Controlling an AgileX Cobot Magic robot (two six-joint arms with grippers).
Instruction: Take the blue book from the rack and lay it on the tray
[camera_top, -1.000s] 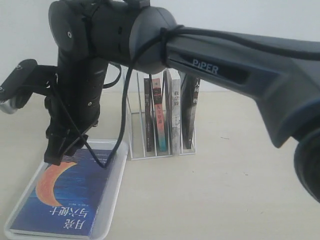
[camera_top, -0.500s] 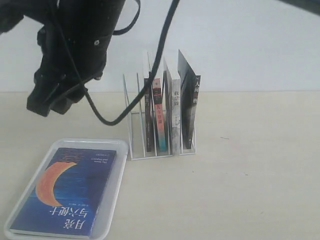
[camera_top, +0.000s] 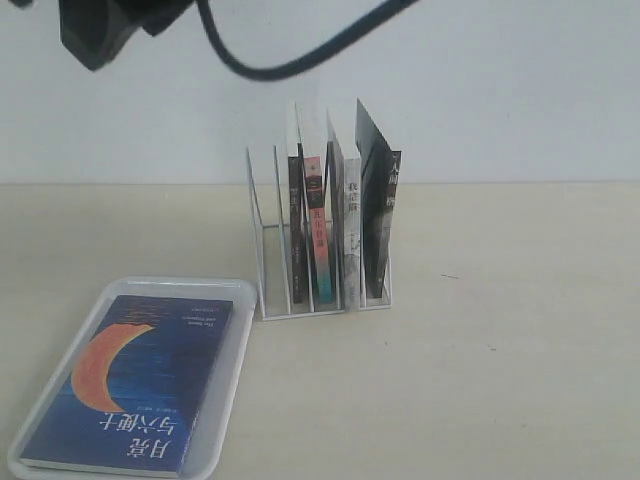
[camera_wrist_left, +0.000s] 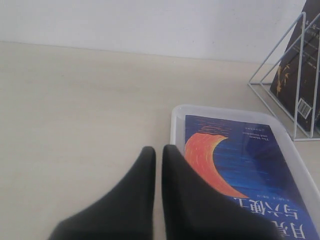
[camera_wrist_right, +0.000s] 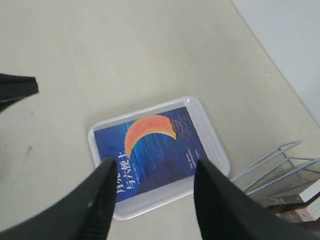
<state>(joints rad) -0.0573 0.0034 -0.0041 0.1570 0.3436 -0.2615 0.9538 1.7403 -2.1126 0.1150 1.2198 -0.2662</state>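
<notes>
**Exterior view.** The blue book lies flat, cover up, inside the tray at the lower left of the cream table. The cover shows an orange-red crescent and large white Chinese characters, upside down to this camera, which appear to read 月亮与六便士. A few lines of small white print near one corner are too fine to read. The rack stands just beside the tray's far right corner. Its slots nearest the tray are vacant, and upright books fill the rest. Among them are a pink-and-teal spine, a white spine with dark characters too small to make out, and a black-covered book that leans slightly. A dark arm segment and a black cable cross the top edge.

**Left wrist view.** The left gripper has its two dark fingers pressed almost together, with only a thin slit between them and nothing held. It sits over bare table beside the tray. The crescent and part of the title show on the book. A white barcode label is visible on a dark book in the rack.

**Right wrist view.** The right gripper is spread wide and empty, high above the tray. The book shows whole between its fingers. The wire dividers of the rack appear at one corner.
</notes>
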